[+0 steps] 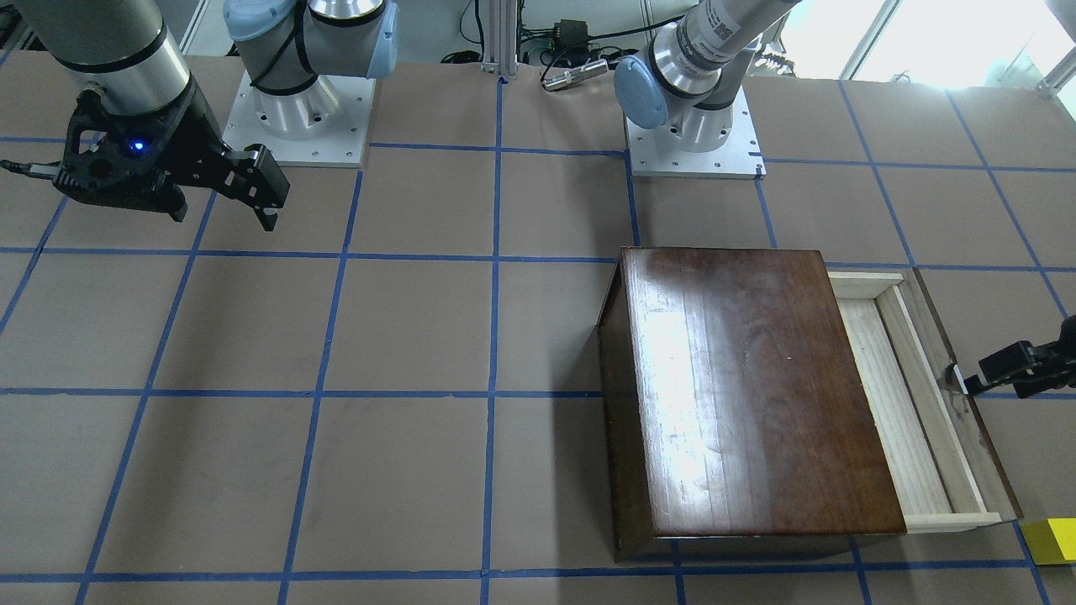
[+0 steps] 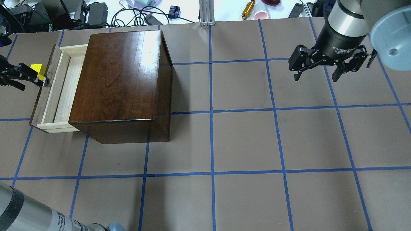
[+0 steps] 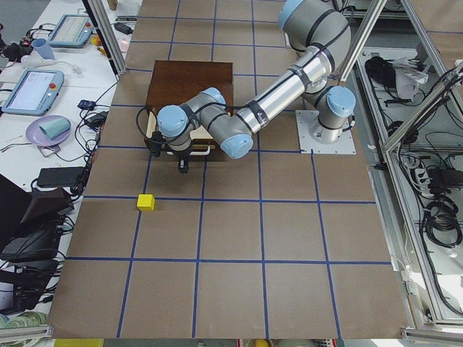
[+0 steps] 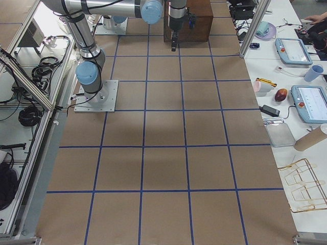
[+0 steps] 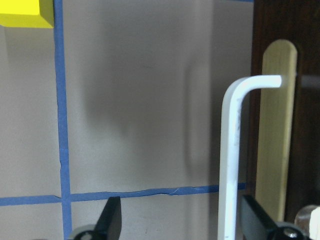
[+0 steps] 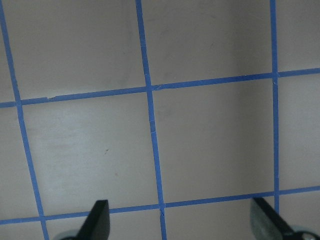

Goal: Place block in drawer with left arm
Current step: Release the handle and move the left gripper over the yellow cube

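Note:
The dark-brown cabinet (image 2: 122, 80) stands on the table's left with its drawer (image 2: 61, 93) pulled out, showing a bare pale-wood tray (image 1: 891, 395). The yellow block (image 2: 37, 69) lies on the table just outside the drawer's dark front, and shows in the front view (image 1: 1051, 542) and the left wrist view (image 5: 25, 12). My left gripper (image 2: 33, 81) is open at the drawer front. In the left wrist view (image 5: 182, 225) the white pull (image 5: 230, 150) stands between the fingers, near the right one. My right gripper (image 2: 316, 77) hangs open and empty far to the right.
The arm bases (image 1: 693, 134) (image 1: 294, 118) stand at the robot's edge. Cables and small items (image 2: 141, 9) crowd the table's far edge beyond the cabinet. Blue tape lines (image 2: 210, 112) grid the brown tabletop.

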`<move>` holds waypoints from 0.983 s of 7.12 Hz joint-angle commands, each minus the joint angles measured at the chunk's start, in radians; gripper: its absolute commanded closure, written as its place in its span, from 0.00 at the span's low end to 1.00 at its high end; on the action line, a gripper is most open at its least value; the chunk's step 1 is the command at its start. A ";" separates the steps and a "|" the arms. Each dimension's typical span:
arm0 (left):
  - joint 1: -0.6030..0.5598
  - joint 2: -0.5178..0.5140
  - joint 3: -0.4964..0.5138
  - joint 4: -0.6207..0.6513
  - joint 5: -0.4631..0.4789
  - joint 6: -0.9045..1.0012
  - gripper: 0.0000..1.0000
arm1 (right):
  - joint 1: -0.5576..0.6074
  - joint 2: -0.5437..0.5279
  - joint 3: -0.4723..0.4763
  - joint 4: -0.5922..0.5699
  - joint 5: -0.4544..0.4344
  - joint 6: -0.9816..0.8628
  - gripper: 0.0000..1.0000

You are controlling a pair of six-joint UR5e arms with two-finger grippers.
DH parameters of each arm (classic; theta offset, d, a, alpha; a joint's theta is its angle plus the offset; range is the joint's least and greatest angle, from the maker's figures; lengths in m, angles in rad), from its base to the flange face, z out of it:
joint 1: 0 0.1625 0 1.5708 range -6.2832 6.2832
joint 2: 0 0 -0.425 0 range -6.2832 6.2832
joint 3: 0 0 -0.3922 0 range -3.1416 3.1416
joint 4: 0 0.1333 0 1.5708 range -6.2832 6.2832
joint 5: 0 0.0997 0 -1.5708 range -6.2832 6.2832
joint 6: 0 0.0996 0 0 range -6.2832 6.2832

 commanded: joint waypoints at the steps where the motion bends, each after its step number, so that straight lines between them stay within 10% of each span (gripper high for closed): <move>1: 0.000 -0.019 0.075 -0.019 0.007 0.004 0.14 | 0.000 0.000 0.000 0.000 0.000 0.000 0.00; 7: -0.001 -0.287 0.420 0.053 0.010 0.065 0.12 | 0.000 0.000 0.000 0.000 0.000 0.000 0.00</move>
